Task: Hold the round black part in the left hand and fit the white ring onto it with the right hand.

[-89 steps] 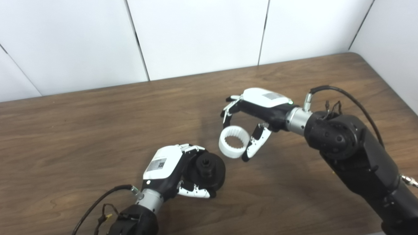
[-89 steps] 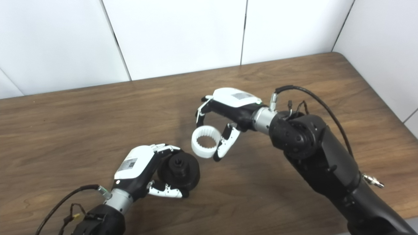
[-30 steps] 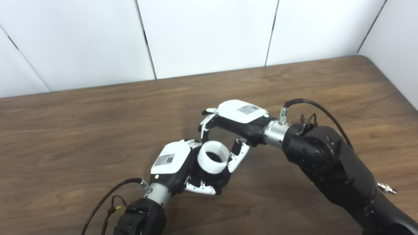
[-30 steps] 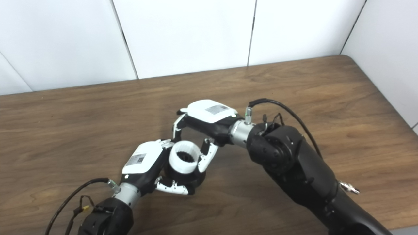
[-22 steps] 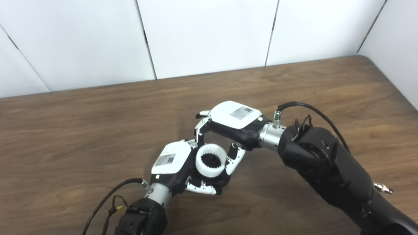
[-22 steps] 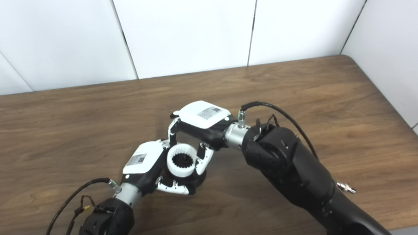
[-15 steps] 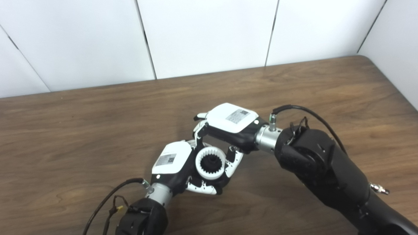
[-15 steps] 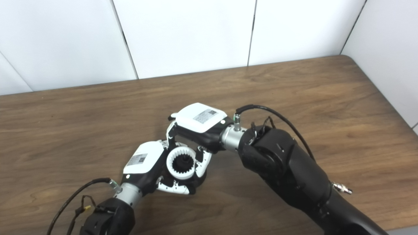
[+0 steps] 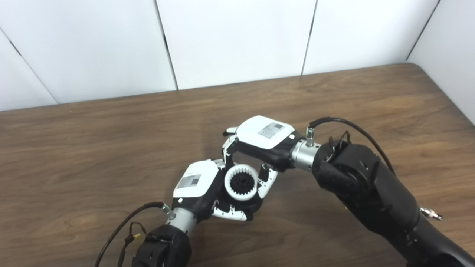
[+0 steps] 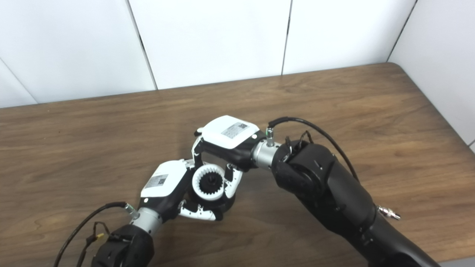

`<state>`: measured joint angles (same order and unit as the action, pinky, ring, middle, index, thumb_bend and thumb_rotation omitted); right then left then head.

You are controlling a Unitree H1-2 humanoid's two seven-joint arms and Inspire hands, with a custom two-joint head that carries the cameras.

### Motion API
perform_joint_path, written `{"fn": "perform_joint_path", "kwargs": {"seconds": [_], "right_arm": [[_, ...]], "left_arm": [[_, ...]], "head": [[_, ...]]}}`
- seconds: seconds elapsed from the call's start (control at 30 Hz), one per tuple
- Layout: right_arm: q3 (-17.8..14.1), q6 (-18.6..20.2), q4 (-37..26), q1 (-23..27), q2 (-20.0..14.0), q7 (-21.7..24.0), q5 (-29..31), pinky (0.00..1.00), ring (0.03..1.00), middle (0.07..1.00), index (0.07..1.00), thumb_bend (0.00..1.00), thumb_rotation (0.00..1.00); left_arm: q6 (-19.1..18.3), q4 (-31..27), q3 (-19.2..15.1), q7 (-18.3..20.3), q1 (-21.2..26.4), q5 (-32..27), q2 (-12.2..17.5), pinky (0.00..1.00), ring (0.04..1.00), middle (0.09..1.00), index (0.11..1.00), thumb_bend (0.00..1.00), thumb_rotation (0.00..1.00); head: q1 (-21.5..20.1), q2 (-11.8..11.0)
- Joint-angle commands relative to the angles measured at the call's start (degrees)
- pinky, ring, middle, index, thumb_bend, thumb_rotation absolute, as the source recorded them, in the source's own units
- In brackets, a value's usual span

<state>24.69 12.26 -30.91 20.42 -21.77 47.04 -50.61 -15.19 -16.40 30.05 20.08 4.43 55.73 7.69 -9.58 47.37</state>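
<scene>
Carried across, white ring (image 9: pixel 241 182) (right hand (image 9: pixel 259 142) grasping) now seats on left hand's (image 9: pixel 196 189) gripped round black part (image 9: pixel 250 205).

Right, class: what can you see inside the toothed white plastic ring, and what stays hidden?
Inside the toothed white plastic ring sits the raised hub of the round black part, held by the left hand. The ring and right hand cover the part's face, so how deep it sits is hidden.

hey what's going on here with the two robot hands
The left hand grips a round black part above the wooden table. The right hand holds a toothed white ring between its fingers and has it placed over the part's central hub. Whether the ring is fully seated cannot be told.
</scene>
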Motion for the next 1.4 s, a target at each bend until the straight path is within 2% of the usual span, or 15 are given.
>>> {"fn": "perform_joint_path", "kwargs": {"seconds": [0.0, 0.5, 0.83, 1.13, 1.37], "right_arm": [[-1.2, -1.2, 0.0, 1.2, -0.8, -0.3, 0.2, 0.90, 0.931, 0.783, 0.483, 0.52, 0.13], [-3.2, -1.0, 2.8, 0.0, -1.6, -0.8, 1.8, 0.91, 0.944, 0.792, 0.483, 0.52, 0.13], [-0.9, -3.7, 0.6, -1.2, -0.8, -1.5, 0.0, 0.89, 0.923, 0.778, 0.482, 0.52, 0.13], [1.0, -2.5, -5.7, 0.4, 1.7, 4.7, -3.6, 0.92, 0.933, 0.783, 0.480, 0.52, 0.13], [0.9, -3.2, -5.9, 0.0, 3.3, 6.6, -4.8, 0.91, 0.931, 0.789, 0.481, 0.52, 0.13]], "left_arm": [[-0.9, 0.8, 0.7, 2.5, -0.5, 1.5, 0.7, 0.92, 0.878, 0.784, 0.481, 0.52, 0.05], [-1.4, -0.2, 0.4, 3.3, -0.7, 1.4, 0.3, 0.92, 0.881, 0.794, 0.481, 0.52, 0.05], [-1.2, -0.1, 0.5, 3.4, -0.4, 1.7, 0.1, 0.91, 0.876, 0.791, 0.481, 0.52, 0.05], [-1.3, 0.3, 0.1, 3.0, -0.6, 0.9, -0.4, 0.93, 0.885, 0.785, 0.481, 0.52, 0.05], [-1.1, 0.4, 0.2, 2.9, -0.5, 1.3, -0.4, 0.93, 0.884, 0.792, 0.481, 0.52, 0.05]], "head": [[0.0, 0.1], [0.1, 0.8], [0.4, 1.2], [0.6, 1.2], [0.6, 1.2]]}}
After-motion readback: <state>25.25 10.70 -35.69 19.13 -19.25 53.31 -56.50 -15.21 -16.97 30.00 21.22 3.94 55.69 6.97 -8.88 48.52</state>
